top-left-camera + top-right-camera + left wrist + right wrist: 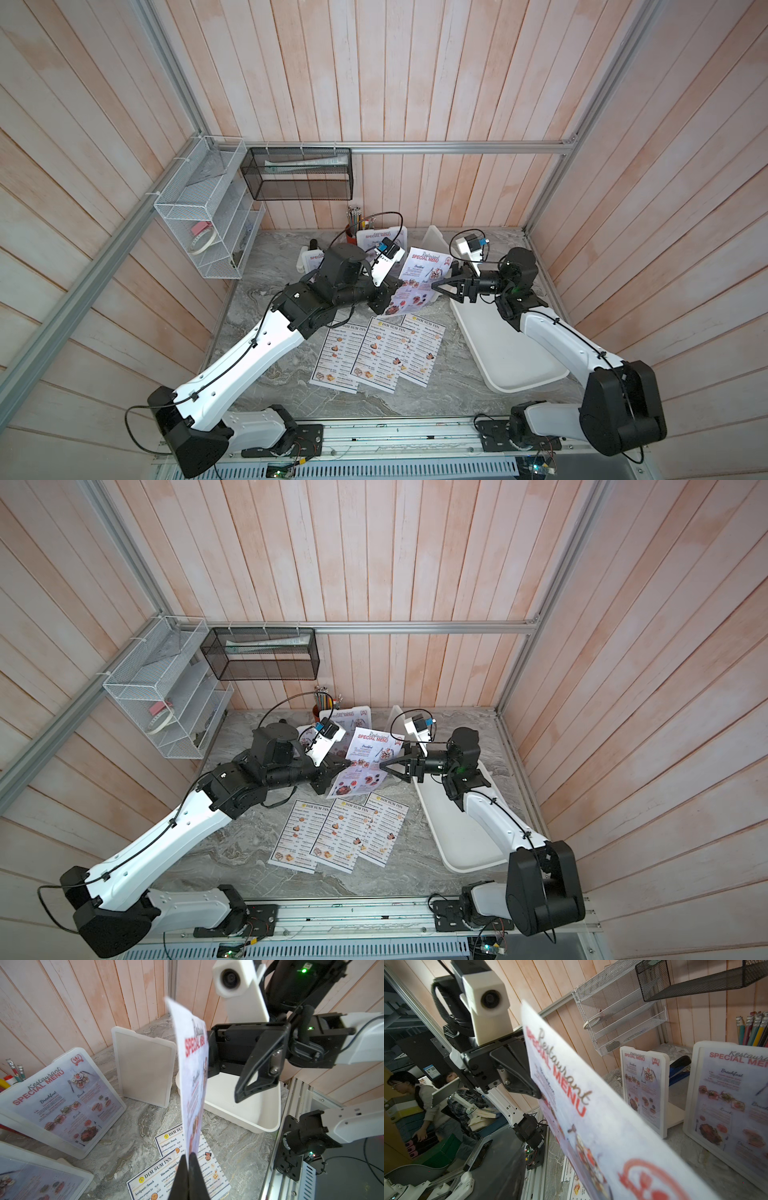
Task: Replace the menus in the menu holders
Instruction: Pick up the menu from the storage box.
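My left gripper [188, 1155] is shut on the left edge of a lilac SPECIAL MENU sheet [419, 274], holding it in the air above the table. My right gripper [435, 286] stands open at the sheet's opposite edge; one finger [257, 1068] is clear of the paper and the other is hidden behind it. An empty white menu holder [143, 1068] stands at the back. Two more holders [62, 1101] [31, 1178] each hold a SPECIAL MENU. Three DIM SUM INN menus [380, 357] lie flat, overlapping, at the front.
A large shallow white tray [511, 357] lies under my right arm. A cup of pencils [353, 224] stands at the back wall and a blue stapler [679, 1066] lies behind a holder. A white wire rack [203, 208] and a black mesh basket [299, 174] hang on the walls.
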Motion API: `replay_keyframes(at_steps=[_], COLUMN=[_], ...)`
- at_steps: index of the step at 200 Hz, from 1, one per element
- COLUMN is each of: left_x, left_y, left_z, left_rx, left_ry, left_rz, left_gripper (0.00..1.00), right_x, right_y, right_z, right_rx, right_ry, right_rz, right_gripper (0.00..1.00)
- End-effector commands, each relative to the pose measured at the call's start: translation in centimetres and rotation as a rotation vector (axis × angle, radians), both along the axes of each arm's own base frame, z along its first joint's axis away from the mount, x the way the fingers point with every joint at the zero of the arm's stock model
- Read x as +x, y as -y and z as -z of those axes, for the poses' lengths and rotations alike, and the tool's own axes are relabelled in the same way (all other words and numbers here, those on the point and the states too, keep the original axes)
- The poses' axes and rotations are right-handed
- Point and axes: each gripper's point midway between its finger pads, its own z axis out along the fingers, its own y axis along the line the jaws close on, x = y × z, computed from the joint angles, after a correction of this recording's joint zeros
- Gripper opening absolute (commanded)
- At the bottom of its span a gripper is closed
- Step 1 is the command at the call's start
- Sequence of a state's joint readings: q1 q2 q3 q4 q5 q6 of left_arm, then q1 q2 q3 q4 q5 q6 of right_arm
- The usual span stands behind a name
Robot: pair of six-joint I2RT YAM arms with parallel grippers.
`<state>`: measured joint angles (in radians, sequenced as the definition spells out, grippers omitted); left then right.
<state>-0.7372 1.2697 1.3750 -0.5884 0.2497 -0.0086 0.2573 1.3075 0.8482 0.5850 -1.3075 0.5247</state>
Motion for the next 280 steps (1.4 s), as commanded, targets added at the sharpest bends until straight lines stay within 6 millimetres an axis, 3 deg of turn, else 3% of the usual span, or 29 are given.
replay_keyframes(at_steps=[1,69,121,187,280], left_x=[0.0,0.4,-1.2,-2.4,-1.5], left_y=[0.0,0.1,0.6,0.3,0.0], left_z=[-1.0,-0.5,-0.9,-1.9,-2.2], left_rx=[-0.062,-0.154,-0.198,-0.24,-0.231], left_ry=[0.008,-0.05,-0.077,-0.062,-0.039], left_rz=[0.011,0.03,0.119,0.151,0.108], left_gripper=[0.02,0.02,0.02,0.02,0.02], right_x=[-1.0,-0.2,0.9,0.8,-1.3], right_y=[0.2,0.1,-0.1,-0.4,-1.1], right_z=[-0.8,-0.8,-0.8,-1.3,-2.0], right_rx=[0.009,0.012,-0.004,0.013,0.025], right_ry=[0.012,-0.079,-0.05,-0.035,-0.042], right_rz=[0.004,0.109,0.157,0.095,0.0], right_gripper=[0.62,0.38,0.52,0.58,0.54])
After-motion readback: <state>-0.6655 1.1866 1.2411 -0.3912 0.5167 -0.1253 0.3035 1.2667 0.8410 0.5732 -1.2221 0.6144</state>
